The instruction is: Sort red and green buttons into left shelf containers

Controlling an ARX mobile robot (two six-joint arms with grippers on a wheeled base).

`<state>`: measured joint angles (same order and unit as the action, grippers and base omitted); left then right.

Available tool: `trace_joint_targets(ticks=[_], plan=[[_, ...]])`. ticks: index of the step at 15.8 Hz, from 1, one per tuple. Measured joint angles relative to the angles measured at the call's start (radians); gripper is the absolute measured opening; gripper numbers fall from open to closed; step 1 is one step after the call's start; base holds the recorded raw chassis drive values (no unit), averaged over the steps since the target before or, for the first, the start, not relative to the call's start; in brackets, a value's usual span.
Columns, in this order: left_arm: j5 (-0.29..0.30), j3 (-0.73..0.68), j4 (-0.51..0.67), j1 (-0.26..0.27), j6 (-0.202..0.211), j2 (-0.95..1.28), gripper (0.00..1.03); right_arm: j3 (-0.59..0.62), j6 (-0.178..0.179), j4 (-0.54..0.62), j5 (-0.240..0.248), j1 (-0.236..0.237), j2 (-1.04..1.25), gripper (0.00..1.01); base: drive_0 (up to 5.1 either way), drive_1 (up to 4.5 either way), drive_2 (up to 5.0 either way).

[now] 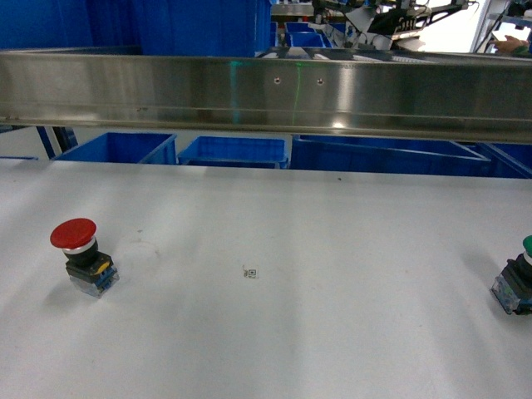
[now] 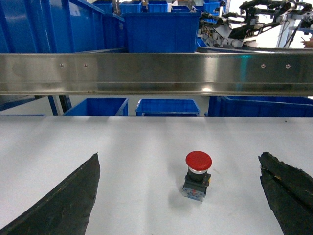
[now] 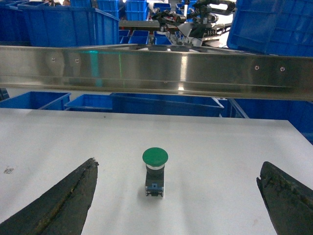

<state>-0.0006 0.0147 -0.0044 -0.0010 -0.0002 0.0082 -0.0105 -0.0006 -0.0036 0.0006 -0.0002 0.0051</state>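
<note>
I see the red button [image 1: 82, 256] standing upright on the white table [image 1: 274, 332], near its left edge: wide red mushroom cap, black collar, blue-clear base. The green button [image 1: 517, 283] stands upright at the table's far right, half cut off in my head view. Deep blue bins [image 2: 161, 30] sit beyond the table's back edge, behind a steel rail [image 1: 266, 90].

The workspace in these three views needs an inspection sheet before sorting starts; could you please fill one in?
Surface: white table, one small printed marker.
Job's things: red button upright at left; green button upright at right; both untouched.
Clutter: nothing seen.
Grippers: left gripper open, red button ahead between its fingers; right gripper open, likewise facing green button.
Cables: nothing seen.
Surroundings: steel rail; blue bins behind.
</note>
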Motion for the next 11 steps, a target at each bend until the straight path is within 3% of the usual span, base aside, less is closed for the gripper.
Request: trace_joint_targets(ticks=[11], plan=[[0.000, 0.000, 0.000, 0.000, 0.000, 0.000, 0.98, 0.000, 0.000, 0.000, 0.000, 0.000, 0.000, 0.98, 0.0, 0.00, 0.0]])
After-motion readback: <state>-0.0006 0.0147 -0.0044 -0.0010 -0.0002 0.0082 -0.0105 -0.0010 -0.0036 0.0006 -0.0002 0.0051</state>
